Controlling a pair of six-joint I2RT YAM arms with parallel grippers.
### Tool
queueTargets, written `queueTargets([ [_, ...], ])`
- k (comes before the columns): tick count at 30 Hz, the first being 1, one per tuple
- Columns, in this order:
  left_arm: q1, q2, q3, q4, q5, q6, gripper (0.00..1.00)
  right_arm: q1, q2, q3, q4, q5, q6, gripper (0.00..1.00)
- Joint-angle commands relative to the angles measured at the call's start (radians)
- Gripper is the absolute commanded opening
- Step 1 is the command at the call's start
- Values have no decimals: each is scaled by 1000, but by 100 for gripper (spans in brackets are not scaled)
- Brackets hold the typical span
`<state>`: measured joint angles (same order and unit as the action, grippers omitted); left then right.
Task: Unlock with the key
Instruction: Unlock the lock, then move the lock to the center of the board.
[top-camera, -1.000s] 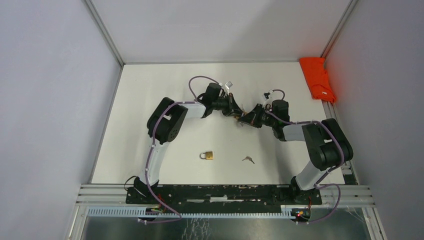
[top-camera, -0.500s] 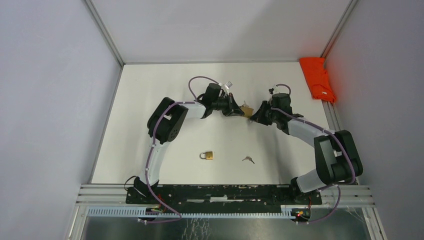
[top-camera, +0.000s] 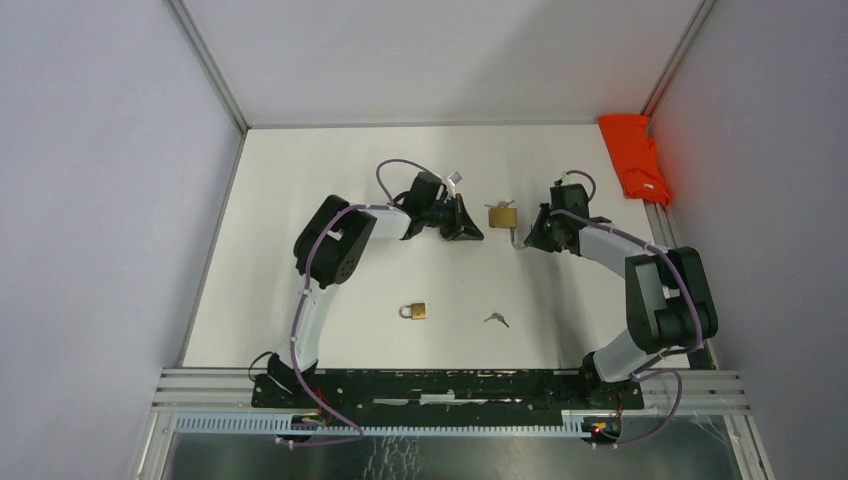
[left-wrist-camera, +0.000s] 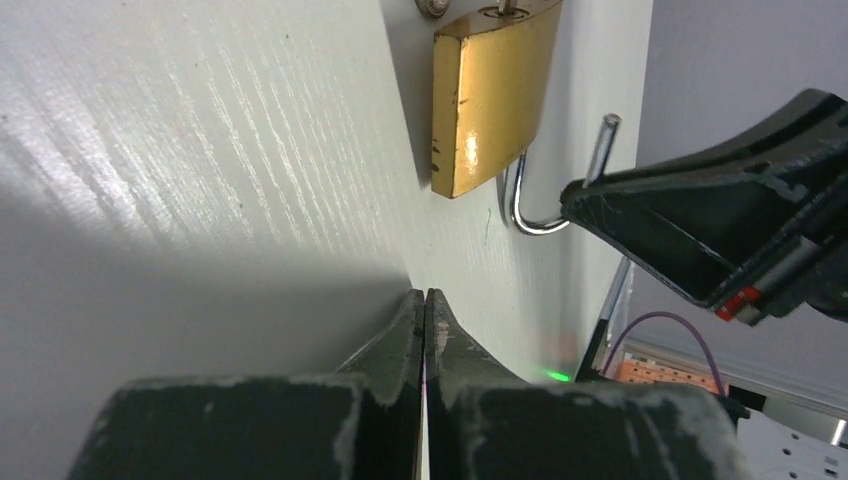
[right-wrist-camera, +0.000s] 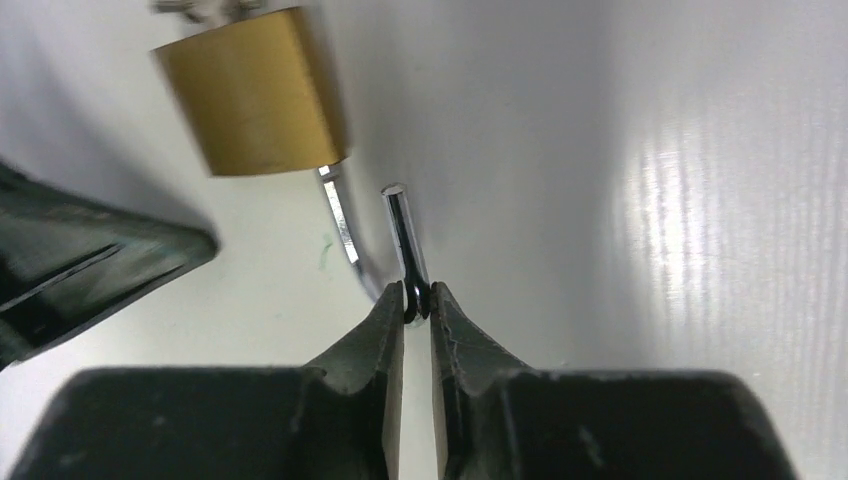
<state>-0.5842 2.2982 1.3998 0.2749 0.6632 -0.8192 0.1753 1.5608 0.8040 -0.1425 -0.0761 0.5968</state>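
A brass padlock (top-camera: 503, 216) lies at the back middle of the table with a key (top-camera: 503, 204) in its keyhole. Its steel shackle (right-wrist-camera: 404, 235) stands open, one end free. My right gripper (top-camera: 521, 240) is slightly open around the shackle near its bend; in the right wrist view (right-wrist-camera: 416, 300) the bar sits between the tips. My left gripper (top-camera: 467, 233) is shut and empty, just left of the padlock and apart from it. The left wrist view (left-wrist-camera: 424, 298) shows the padlock body (left-wrist-camera: 490, 95) ahead and the right gripper's fingers (left-wrist-camera: 700, 225) by the shackle.
A second, closed brass padlock (top-camera: 414, 311) and a loose key (top-camera: 496, 319) lie on the near part of the table. An orange cloth (top-camera: 635, 155) lies at the back right corner. Grey walls enclose the table on three sides.
My left gripper stayed shut and moved only slightly. My right gripper pulled right with the shackle, and the padlock now lies between the two grippers with its shackle open.
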Motion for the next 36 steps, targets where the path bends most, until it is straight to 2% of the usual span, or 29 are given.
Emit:
queueTargets([
  [1, -1, -81, -18, -74, -40, 95, 2, -2, 79, 34, -169, 151, -60, 20],
  [7, 0, -184, -3, -213, -138, 188, 2, -3, 113, 94, -218, 144, -101, 28],
  [11, 0, -293, 11, -330, -260, 248, 2, 17, 10, 136, -199, 211, -146, 29],
  [13, 0, -343, 34, -411, -333, 283, 2, 37, -26, 175, -190, 204, -199, 32],
  [17, -1, -425, 58, -495, -437, 322, 2, 108, 99, 400, -390, 173, -338, 31],
  [19, 0, -458, 64, -516, -452, 323, 2, 159, 152, 454, -431, 187, -376, 29],
  [28, 0, -607, 101, -632, -610, 391, 3, 236, 265, 430, -418, 197, -359, 25],
  [36, 0, -654, 89, -637, -645, 403, 4, 235, 314, 475, -438, 255, -375, 25],
])
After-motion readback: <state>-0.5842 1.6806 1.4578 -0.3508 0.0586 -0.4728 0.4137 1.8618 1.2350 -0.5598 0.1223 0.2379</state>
